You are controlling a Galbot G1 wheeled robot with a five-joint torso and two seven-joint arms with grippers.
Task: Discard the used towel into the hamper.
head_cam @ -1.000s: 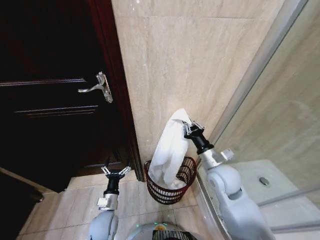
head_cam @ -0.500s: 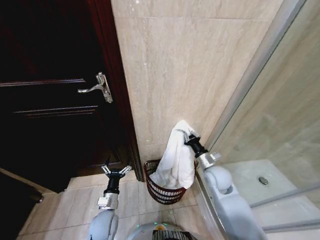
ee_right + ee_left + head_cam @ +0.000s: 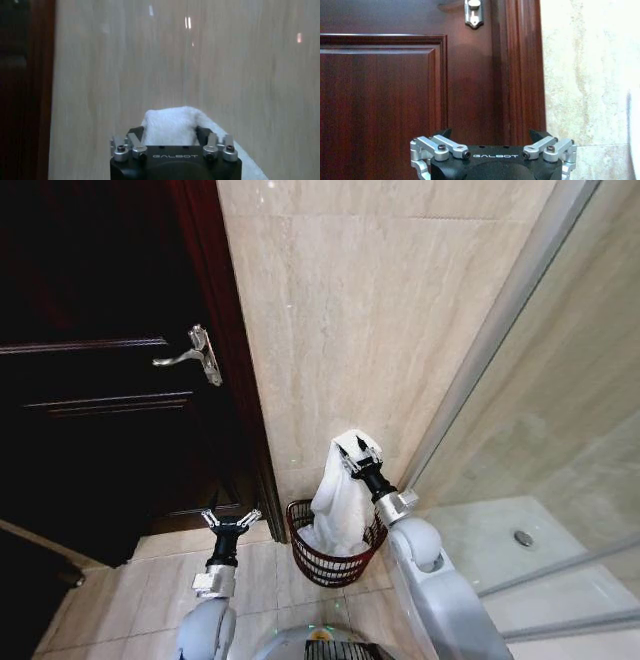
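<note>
The white towel [image 3: 340, 495] is at its upper end between the fingers of the right hand [image 3: 356, 459], which are opening to let go of the cloth. The towel hangs down into the hamper [image 3: 322, 565], which stands on the floor against the beige wall, at 12 o'clock from the robot and just beside the dark door frame. The left hand [image 3: 230, 520] is seen at 10 o'clock, low before the dark door [image 3: 100, 410], with its fingers spread wide and holding nothing.
</note>
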